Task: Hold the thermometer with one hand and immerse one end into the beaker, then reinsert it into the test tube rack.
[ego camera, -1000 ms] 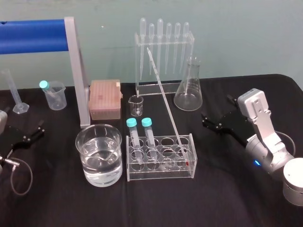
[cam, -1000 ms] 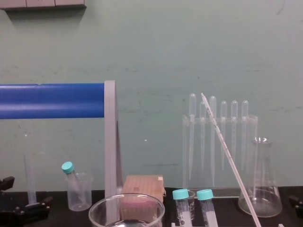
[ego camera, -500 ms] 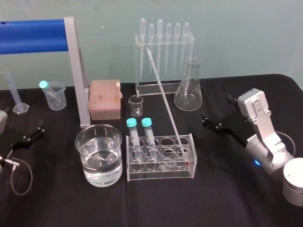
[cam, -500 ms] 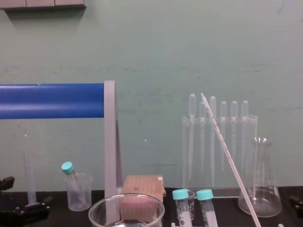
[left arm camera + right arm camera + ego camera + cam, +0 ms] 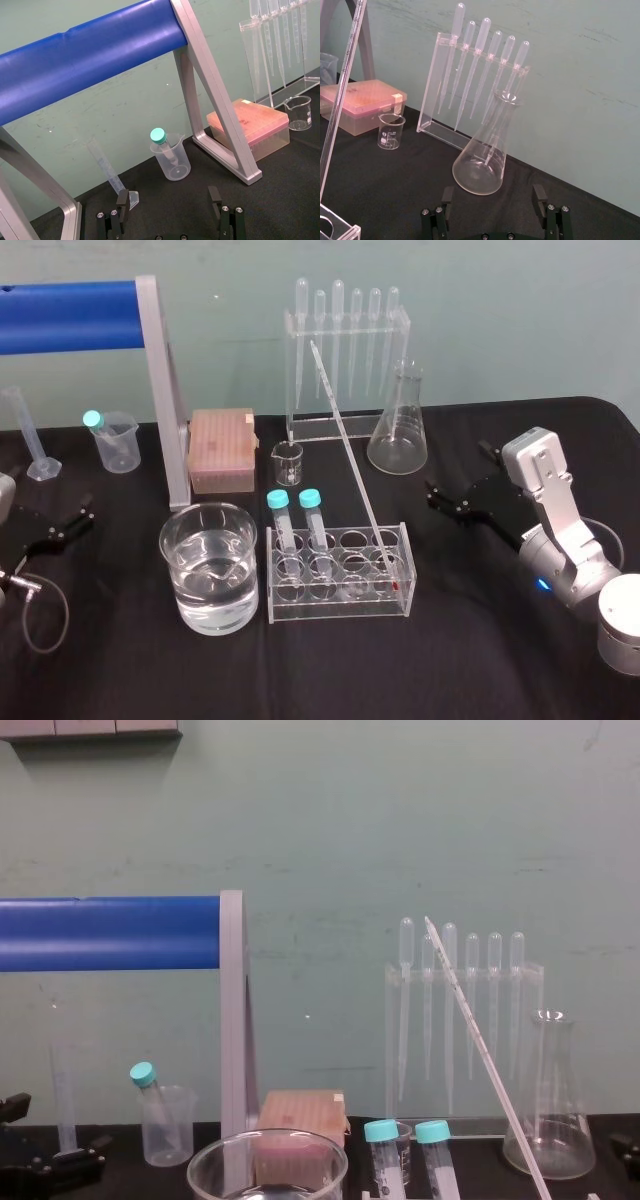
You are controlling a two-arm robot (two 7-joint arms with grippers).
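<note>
Thermometer stands tilted in the rack, apart from the spread right gripper and spread left gripper

"What stands beyond the left end effector?"

"A pale green wall, matte, marked with faint streaks and small specks. Between that end effector and the wall rises a grey metal frame carrying a thick blue bar."

"And underneath?"

"A black cloth covers the tabletop. Its far edge meets the wall and curves off beyond the right end effector."

"How is the light?"

"Soft and even: a dull sheen along the blue bar, only weak shadows on the cloth. High on the wall, far above the left end effector, runs a pale strip."
</note>
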